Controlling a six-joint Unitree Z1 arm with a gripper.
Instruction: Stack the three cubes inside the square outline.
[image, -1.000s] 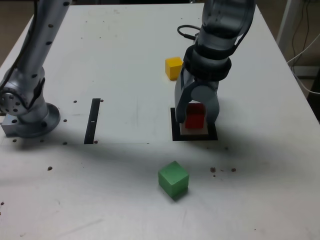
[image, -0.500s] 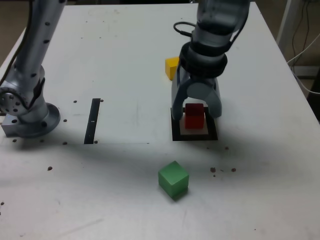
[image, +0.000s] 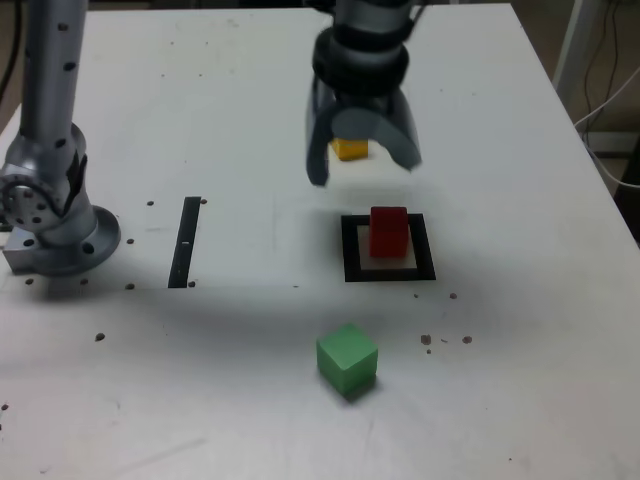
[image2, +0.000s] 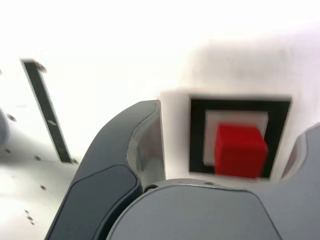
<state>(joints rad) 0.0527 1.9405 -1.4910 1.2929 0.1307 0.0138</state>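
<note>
The red cube (image: 388, 233) is sitting inside the black square (image: 351, 262), upright, its nearer faces turned to the camera in the exterior view. The yellow cube (image: 351, 150) is lying beyond the square in that view, partly hidden behind the gripper (image: 366, 172); the green cube (image: 347, 359) is resting on the near side, a little to the exterior view's left of the square, with one corner turned toward the camera. Neither is stacked.

The gripper is hanging above the table (image: 520, 370) with its fingers spread wide and nothing between them — the wrist view is showing the red cube down on the surface, apart from both fingers.

Likely the first cube is serving as the base and a second is being sought. The move is turning on the yellow cube: in the exterior view it is appearing between and just behind the fingertips, so it is seemingly the nearer of the two loose cubes. How far below the fingers it is lying, I cannot tell. Being compact, it is offering no long axis — its faces are what the fingers need squaring to.
</note>
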